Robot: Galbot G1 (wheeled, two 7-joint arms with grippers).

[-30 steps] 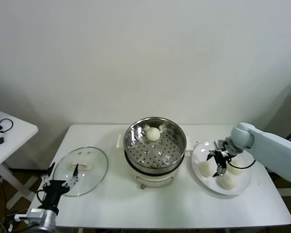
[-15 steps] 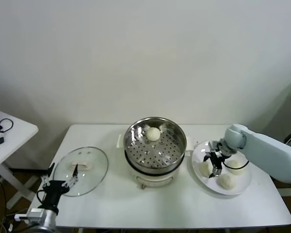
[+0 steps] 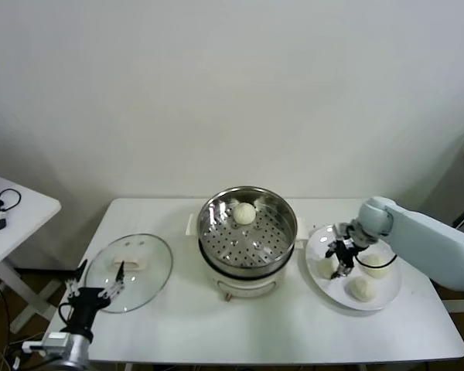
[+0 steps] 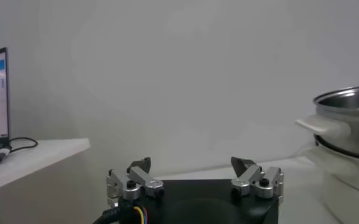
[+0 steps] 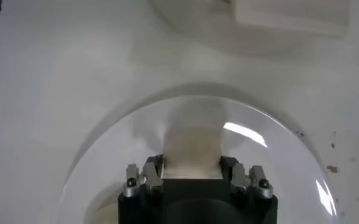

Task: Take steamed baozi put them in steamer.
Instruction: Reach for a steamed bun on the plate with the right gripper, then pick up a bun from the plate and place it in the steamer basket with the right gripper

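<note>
Right gripper [image 3: 341, 260] down on plate [image 3: 387, 297], right of steamer [image 3: 247, 226], jaws pinched on the left bun [image 5: 191, 141]. Two more buns on plate, one in steamer far side. Left gripper [image 3: 98, 293] parked near lid [image 3: 143, 270], jaws apart, empty.

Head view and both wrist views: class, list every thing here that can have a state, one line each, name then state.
steamer: lid off, one baozi inside at the back.
glass lid: lying flat on the table, left of the steamer.
plate: holding three baozi.
right gripper: jaws shut on the baozi nearest the steamer.
left gripper: jaws open, empty, parked at the table's front left.
</note>
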